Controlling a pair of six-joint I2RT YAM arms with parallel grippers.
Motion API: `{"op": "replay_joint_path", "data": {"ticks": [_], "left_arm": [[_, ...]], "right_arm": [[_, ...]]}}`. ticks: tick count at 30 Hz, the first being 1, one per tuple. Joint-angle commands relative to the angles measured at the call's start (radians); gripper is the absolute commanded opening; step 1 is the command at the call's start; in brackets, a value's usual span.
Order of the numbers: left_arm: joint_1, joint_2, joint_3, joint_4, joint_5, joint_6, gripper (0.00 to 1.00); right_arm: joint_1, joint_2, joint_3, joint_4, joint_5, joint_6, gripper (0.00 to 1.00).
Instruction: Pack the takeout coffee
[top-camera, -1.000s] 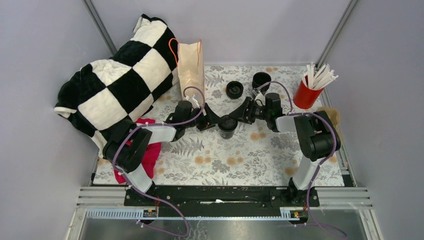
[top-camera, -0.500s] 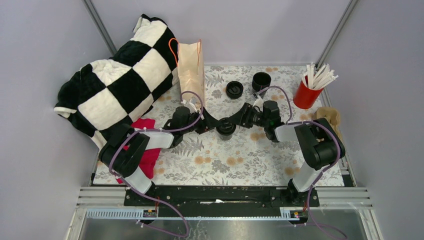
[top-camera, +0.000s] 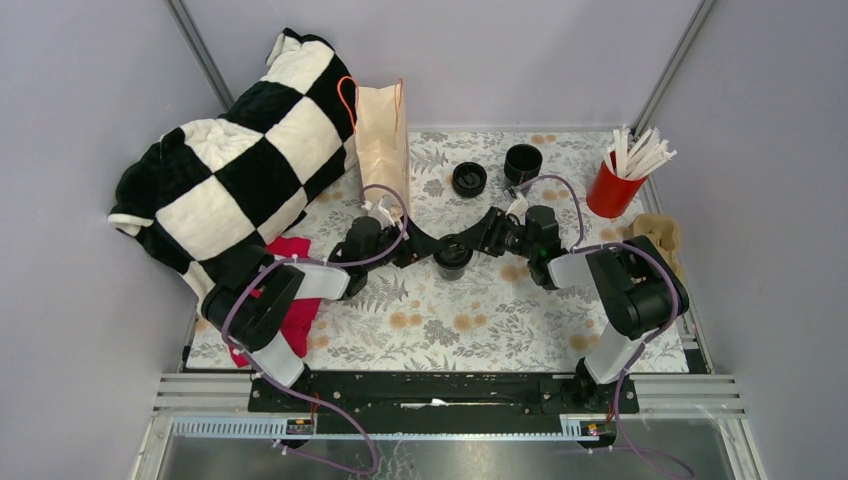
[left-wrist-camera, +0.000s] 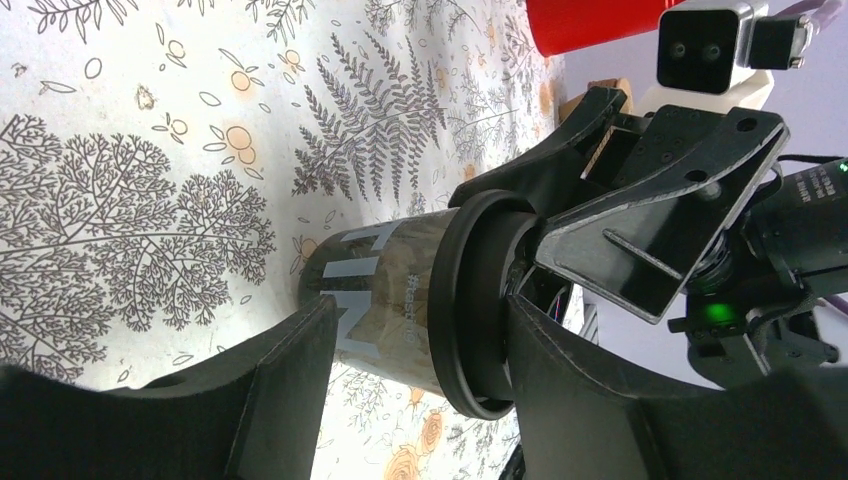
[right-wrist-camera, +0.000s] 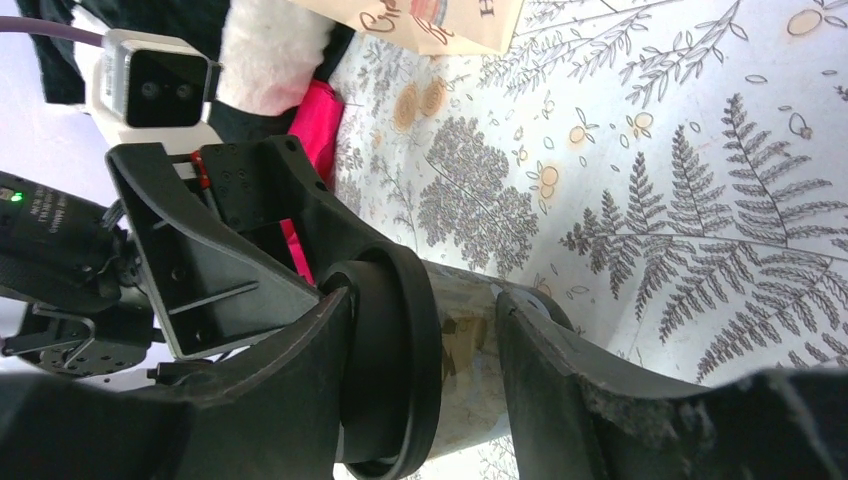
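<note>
The table (top-camera: 480, 320) has a fern-print cloth on it. A checked blanket (top-camera: 230, 170) is heaped over its far left corner, and the bag (top-camera: 382, 135) stands upright just beside that, well apart from the action.

Mid-table the two arms meet nose to nose, the left gripper (top-camera: 422, 250) reaching in from one side and the right gripper (top-camera: 478, 238) from the other. The coffee (top-camera: 452, 255) stands between them. Each pincer is part-open with its fingers either side of the coffee. In both wrist views one finger crosses the wall and the other sits past the lid (left-wrist-camera: 470, 300). I can't tell whether either one is actually pinching.

I'd judge it light, with a thin wall that will dent under a hard squeeze. I can't tell whether it is full, so I'd treat it as spillable and keep it upright. The printed wall should give some friction. The lid looks like smooth plastic, pressed on, and could pop off if taken alone. The best hold is on the wall just under the lid, where the rim stiffens it.
</note>
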Motion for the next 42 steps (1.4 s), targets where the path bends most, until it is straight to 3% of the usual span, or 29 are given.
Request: {"op": "replay_joint_path", "data": {"ticks": [1,6,15,25,34,42], "left_arm": [[-0.032,0.047,-0.051,-0.457,-0.093,0.150,0.65],[-0.035,-0.030,0.057,-0.594,-0.106,0.204,0.67],[-0.043,0.014,0.089,-0.630,-0.116,0.248,0.67],[-0.102,-0.052,0.164,-0.680,-0.113,0.248,0.76],[-0.104,-0.135,0.253,-0.750,-0.099,0.256,0.98],[-0.103,-0.195,0.289,-0.749,-0.034,0.243,0.99]], "right_arm": [[0.022,0.014,-0.036,-0.527,0.072,-0.199,0.61],[0.021,-0.120,0.022,-0.629,0.035,-0.181,0.73],[0.003,-0.133,0.090,-0.613,-0.070,-0.139,0.86],[-0.013,-0.151,0.058,-0.596,-0.097,-0.171,0.85],[-0.010,-0.137,0.068,-0.592,-0.099,-0.209,0.86],[-0.010,-0.153,0.110,-0.637,-0.103,-0.232,0.86]]}}
